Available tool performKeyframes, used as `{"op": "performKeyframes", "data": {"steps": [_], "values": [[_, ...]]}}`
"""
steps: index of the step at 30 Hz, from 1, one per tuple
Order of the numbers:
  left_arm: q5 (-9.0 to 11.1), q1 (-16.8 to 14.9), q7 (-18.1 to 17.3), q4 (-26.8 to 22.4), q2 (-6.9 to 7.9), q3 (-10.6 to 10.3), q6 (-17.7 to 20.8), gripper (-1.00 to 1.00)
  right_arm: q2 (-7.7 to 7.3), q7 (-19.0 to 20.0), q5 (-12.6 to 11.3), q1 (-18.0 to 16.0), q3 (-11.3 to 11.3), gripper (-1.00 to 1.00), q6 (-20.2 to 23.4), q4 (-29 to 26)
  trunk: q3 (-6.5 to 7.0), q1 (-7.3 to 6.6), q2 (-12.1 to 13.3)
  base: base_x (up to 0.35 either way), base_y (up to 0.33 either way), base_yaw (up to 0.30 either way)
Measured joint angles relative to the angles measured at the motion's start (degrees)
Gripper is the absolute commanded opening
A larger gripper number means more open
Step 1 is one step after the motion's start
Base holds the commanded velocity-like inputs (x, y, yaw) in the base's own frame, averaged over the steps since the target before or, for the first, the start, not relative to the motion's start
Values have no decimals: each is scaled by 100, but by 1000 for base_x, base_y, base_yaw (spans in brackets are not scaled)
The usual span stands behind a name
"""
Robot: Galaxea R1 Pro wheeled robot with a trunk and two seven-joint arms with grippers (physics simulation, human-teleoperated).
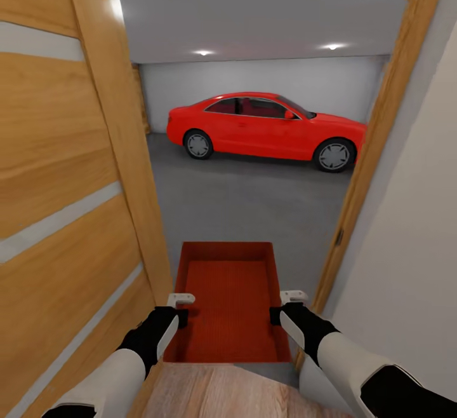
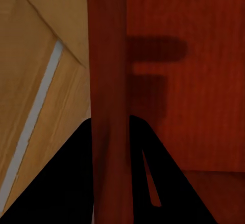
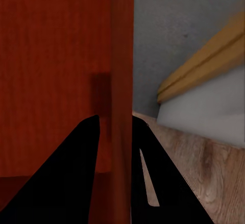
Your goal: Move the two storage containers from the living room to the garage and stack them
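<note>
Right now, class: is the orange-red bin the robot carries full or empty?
Empty. The head view looks straight down into the bin and shows only its bare ribbed bottom, with the left gripper and right gripper each clamping a side wall.

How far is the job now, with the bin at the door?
Done: one bin has reached the garage doorway. In hand: left gripper and right gripper clamp its side walls. Left: set it on the grey floor, then bring and stack the second bin.

storage container | orange-red, open-topped, upright | held level in doorway over garage floor
</note>
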Motion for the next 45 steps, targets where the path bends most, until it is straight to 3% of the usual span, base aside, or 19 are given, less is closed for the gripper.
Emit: {"op": "performKeyframes", "data": {"steps": [11, 35, 45], "values": [[23, 0, 1, 18, 5, -10, -17, -100, 3, -8, -2, -1, 9, -100, -2, 5, 0, 1, 1, 71, 195, -18], [8, 0, 4, 37, -2, -2, -1, -100, 6, 21, 6, -2, -1, -100, -7, 52, 1, 1, 0, 1, 3, -205], [-5, 0, -3, 5, 3, 6, -4, -100, 5, -11, -6, 0, 4, -100, 0, 1, 0, 0, 0, 127, 243, -4]]}}
